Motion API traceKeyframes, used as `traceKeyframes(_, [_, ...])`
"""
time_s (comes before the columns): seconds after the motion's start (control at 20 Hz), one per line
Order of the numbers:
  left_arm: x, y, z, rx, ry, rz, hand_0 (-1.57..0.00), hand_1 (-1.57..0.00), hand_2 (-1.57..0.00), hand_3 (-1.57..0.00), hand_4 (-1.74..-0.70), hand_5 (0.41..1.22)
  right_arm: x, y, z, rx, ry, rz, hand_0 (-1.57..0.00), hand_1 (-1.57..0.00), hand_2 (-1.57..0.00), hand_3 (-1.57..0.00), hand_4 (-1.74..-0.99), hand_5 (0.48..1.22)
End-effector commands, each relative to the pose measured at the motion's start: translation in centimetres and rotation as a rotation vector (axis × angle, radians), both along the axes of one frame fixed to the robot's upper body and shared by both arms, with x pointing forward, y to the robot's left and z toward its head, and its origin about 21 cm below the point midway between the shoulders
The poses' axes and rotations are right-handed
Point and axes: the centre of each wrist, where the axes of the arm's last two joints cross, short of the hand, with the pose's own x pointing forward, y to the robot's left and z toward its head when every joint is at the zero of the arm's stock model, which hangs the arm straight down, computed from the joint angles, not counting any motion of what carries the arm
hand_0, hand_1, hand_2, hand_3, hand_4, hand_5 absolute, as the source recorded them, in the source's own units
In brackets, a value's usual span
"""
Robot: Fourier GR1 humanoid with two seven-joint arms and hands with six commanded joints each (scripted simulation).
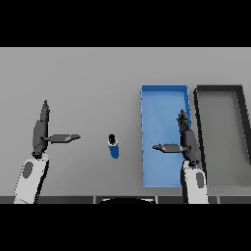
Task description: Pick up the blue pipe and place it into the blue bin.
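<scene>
Clearly the task stands at its very start: the pipe [113,146] has not been picked up. It lies on the grey table [88,83], a short blue piece with a dark end turned away from the robot, just left of the bin [165,90] and apart from its wall. Neither hand touches it.

The right hand [186,139] hovers over the right side of the bin, fingers straight and pointing away from the robot, thumb stuck out to the left; it holds nothing. The left hand [40,132] shows at the left of the table, well apart from the pipe, in the mirrored pose: fingers straight, thumb out toward the pipe, also empty.

The step in hand, then, is the reach. The right hand looks the better placed of the two, being nearer the bin. The next move would call for it to travel left across the bin's near wall, come down over the pipe, and curl fingers and thumb round its blue body. The pipe is small, so the hand would need to line up closely to avoid knocking it away. After that comes a short lift and carry to the right, clearing the bin's rim.

A dark tray [219,88] sits just right of the bin; it is no part of the job.

No brand, label or writing can be read anywhere.
</scene>
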Motion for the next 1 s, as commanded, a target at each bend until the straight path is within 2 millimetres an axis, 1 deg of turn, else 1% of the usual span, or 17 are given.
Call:
traceKeyframes(0.0, [-0.1, 0.0, 0.0, 0.0, -0.007, -0.001, 0.0, 0.0, 0.0, 0.0, -1.07, 0.591, -0.1, 0.0, 0.0, 0.0, -0.002, -0.001, 0.0, 0.0, 0.0, 0.0, -1.225, 0.617])
traceKeyframes(0.25, [-1.1, -0.2, -0.2, 0.006, -0.017, -0.009, 0.0, 0.0, 0.0, 0.0, -1.07, 0.591, -1.2, -0.3, -0.3, -0.001, -0.008, 0.0, 0.0, 0.0, 0.0, 0.0, -1.225, 0.617])
traceKeyframes(0.3, [-1.6, 0.8, 0.4, 0.077, -0.012, -0.178, 0.0, 0.0, 0.0, 0.0, -1.07, 0.591, -2.0, -0.9, 0.2, -0.089, -0.069, 0.059, 0.0, 0.0, 0.0, 0.0, -1.225, 0.617])
traceKeyframes(0.35, [-2.0, 1.6, 0.9, 0.12, -0.005, -0.281, 0.0, 0.0, 0.0, 0.0, -1.07, 0.59, -2.9, -1.1, 0.3, -0.151, -0.09, 0.093, 0.0, 0.0, 0.0, 0.0, -1.224, 0.618])
traceKeyframes(0.4, [-1.9, 2.5, 1.3, 0.136, 0.014, -0.333, 0.0, 0.0, 0.0, 0.0, -1.07, 0.589, -3.2, -1.4, 0.6, -0.182, -0.095, 0.115, 0.0, 0.0, 0.0, 0.0, -1.225, 0.618])
traceKeyframes(0.5, [-2.0, 2.6, 1.7, 0.148, 0.027, -0.401, 0.0, 0.0, 0.0, 0.0, -1.08, 0.588, -3.7, -1.0, 0.9, -0.227, -0.099, 0.142, 0.0, 0.0, 0.0, 0.0, -1.223, 0.62])
traceKeyframes(0.55, [-2.0, 3.0, 1.8, 0.155, 0.037, -0.408, 0.0, 0.0, 0.0, 0.0, -1.08, 0.591, -3.8, -0.9, 1.1, -0.244, -0.092, 0.14, 0.0, 0.0, 0.0, 0.0, -1.215, 0.618])
traceKeyframes(0.6, [-1.9, 2.9, 1.8, 0.154, 0.044, -0.413, 0.0, 0.0, 0.0, 0.0, -1.08, 0.596, -3.8, -0.7, 1.1, -0.264, -0.09, 0.136, 0.0, 0.0, 0.0, 0.0, -1.203, 0.614])
traceKeyframes(0.65, [-2.0, 2.8, 1.9, 0.155, 0.045, -0.421, 0.0, 0.0, 0.0, 0.0, -1.08, 0.6, -3.8, -0.8, 1.2, -0.268, -0.079, 0.134, 0.0, 0.0, 0.0, 0.0, -1.196, 0.609])
traceKeyframes(0.7, [-2.0, 2.6, 1.8, 0.143, 0.047, -0.444, 0.0, 0.0, 0.0, 0.0, -1.08, 0.604, -3.7, -1.4, 1.5, -0.278, -0.062, 0.122, 0.0, 0.0, 0.0, 0.0, -1.186, 0.601])
traceKeyframes(0.75, [-2.0, 2.6, 1.7, 0.139, 0.042, -0.461, 0.0, 0.0, 0.0, 0.0, -1.09, 0.605, -3.9, -1.2, 1.3, -0.284, -0.065, 0.122, 0.0, 0.0, 0.0, 0.0, -1.185, 0.597])
traceKeyframes(0.8, [-2.6, 2.7, 1.9, 0.133, 0.032, -0.507, 0.0, 0.0, 0.0, 0.0, -1.09, 0.596, -4.1, -1.0, 1.3, -0.281, -0.076, 0.135, 0.0, 0.0, 0.0, 0.0, -1.186, 0.598])
traceKeyframes(0.95, [-3.8, 1.4, 2.1, 0.129, 0.06, -0.646, 0.0, 0.0, 0.0, 0.0, -1.1, 0.554, -3.8, -0.8, 1.3, -0.279, -0.087, 0.144, 0.0, 0.0, 0.0, 0.0, -1.198, 0.607])
